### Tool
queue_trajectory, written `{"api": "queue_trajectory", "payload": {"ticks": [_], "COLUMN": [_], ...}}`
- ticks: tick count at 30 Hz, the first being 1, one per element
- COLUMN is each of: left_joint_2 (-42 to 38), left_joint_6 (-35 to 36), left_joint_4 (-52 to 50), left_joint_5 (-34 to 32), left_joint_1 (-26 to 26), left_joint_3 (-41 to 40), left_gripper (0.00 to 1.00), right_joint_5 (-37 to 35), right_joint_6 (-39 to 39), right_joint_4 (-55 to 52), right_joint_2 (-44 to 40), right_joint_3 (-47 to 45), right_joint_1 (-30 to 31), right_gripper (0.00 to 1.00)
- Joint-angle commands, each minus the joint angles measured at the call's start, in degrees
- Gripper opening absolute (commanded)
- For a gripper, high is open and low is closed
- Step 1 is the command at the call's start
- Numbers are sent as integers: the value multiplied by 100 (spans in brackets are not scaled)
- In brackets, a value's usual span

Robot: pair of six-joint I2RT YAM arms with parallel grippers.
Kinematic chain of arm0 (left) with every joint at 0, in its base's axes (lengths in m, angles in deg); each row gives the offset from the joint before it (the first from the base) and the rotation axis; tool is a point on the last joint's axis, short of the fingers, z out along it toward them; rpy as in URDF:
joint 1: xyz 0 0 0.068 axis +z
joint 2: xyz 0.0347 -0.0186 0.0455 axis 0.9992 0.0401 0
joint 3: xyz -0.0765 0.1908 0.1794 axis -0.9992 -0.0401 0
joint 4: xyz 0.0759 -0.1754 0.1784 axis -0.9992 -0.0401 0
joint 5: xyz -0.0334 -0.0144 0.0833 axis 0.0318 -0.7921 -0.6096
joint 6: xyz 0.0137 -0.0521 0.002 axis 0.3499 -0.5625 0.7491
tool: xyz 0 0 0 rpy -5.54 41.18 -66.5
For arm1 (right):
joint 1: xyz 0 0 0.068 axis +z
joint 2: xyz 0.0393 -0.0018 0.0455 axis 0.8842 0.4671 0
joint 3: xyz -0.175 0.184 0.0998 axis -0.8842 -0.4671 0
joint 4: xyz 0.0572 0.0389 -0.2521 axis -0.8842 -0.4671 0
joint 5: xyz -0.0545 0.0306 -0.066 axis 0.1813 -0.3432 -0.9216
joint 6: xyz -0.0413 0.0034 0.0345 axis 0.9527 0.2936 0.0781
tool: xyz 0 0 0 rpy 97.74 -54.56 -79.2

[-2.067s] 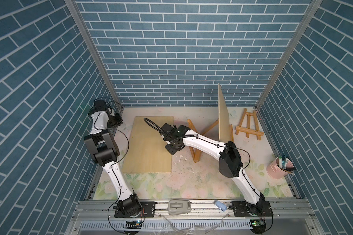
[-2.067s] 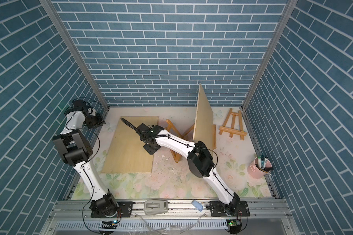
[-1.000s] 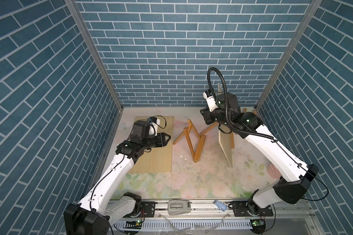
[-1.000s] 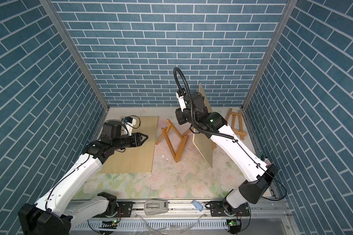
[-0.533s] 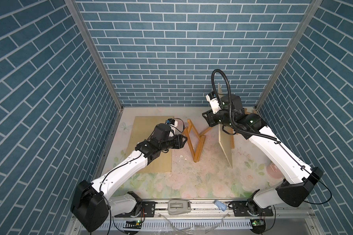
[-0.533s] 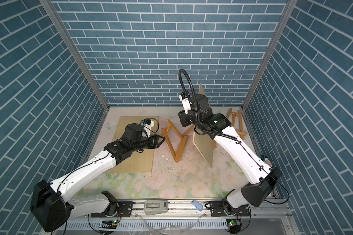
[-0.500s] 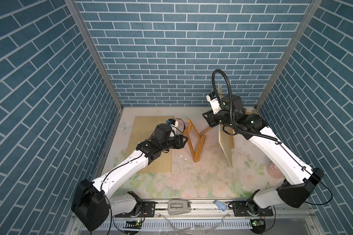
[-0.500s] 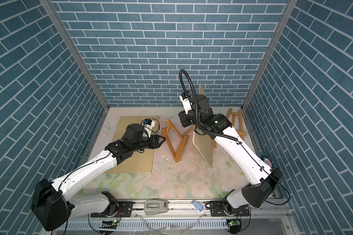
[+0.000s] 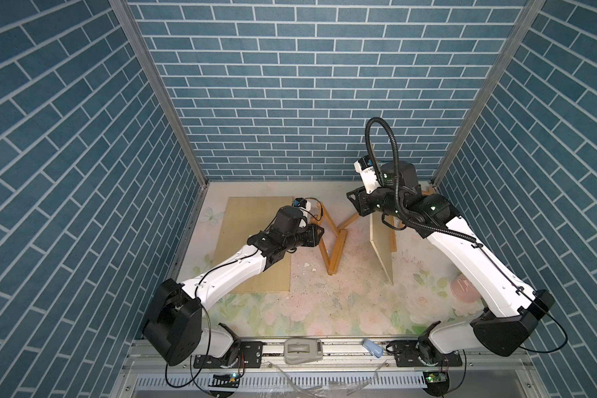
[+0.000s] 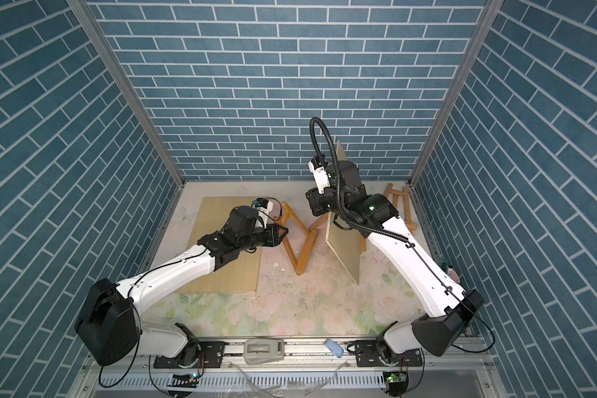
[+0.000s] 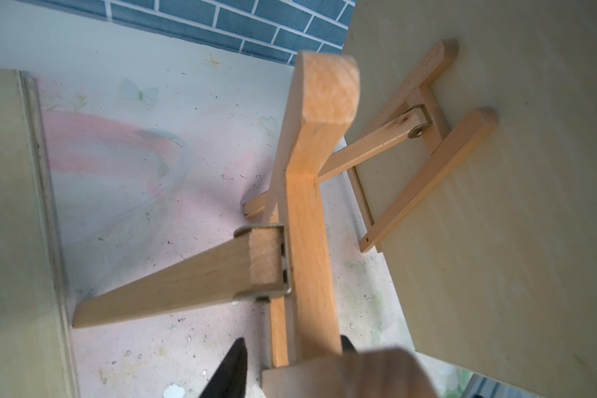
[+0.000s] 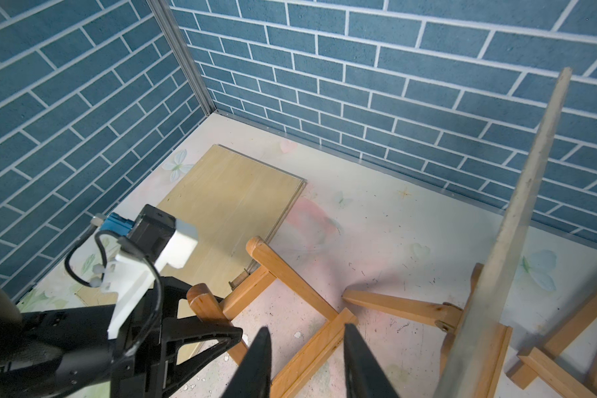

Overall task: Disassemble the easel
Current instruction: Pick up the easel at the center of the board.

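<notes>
**Desk:** Where is the easel in this one?

**Photographer:** The wooden easel (image 9: 338, 251) lies in a zigzag on the floral mat (image 9: 324, 310). It sits just beside the flat plywood board (image 9: 249, 213), on the board's edge that faces the upright panel (image 9: 381, 241).

**Desk:** And the left arm?

**Photographer:** It stretches over the board, and the left gripper (image 9: 319, 234) is at the easel leg nearest the board. In the left wrist view one black finger (image 11: 228, 368) shows beside that leg, with a sliver of mat between them. The other finger is mostly hidden behind the wood. The jaws straddle the leg, but I cannot tell whether they pinch it.

**Desk:** The right one?

**Photographer:** The right gripper (image 12: 305, 327) hangs above the easel on the side away from the board. Its jaws are partly parted and hold nothing — mat and wood show through the gap.

**Desk:** Anything else?

**Photographer:** The panel stands on edge, tilted, farther from the board than the easel — a hinged wooden strut (image 12: 393, 306) meets its foot.
</notes>
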Motion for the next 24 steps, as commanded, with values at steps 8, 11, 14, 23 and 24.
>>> {"api": "queue_trajectory", "payload": {"ticks": [8,11,14,23,24], "left_joint_2": [100,15,-117,-376,-365], "left_joint_6": [502,818,1266,1865,1877], "left_joint_4": [-315,-934,-1763,-3571,-3714], "left_joint_5": [-30,-38,-119,504,640], "left_joint_1": [-21,-19,-6,499,562], "left_joint_3": [613,1040,1647,3350,3507], "left_gripper": [13,11,11,11,11], "right_joint_5": [204,428,898,2070,2149], "right_joint_6": [-23,157,346,545,539], "right_joint_4": [-206,-351,-503,-185,-116], "right_joint_2": [-169,-48,110,366,382], "right_joint_3": [-109,17,177,264,256], "right_joint_1": [-139,-148,-148,-141,-138], "right_gripper": [35,35,35,38,38]}}
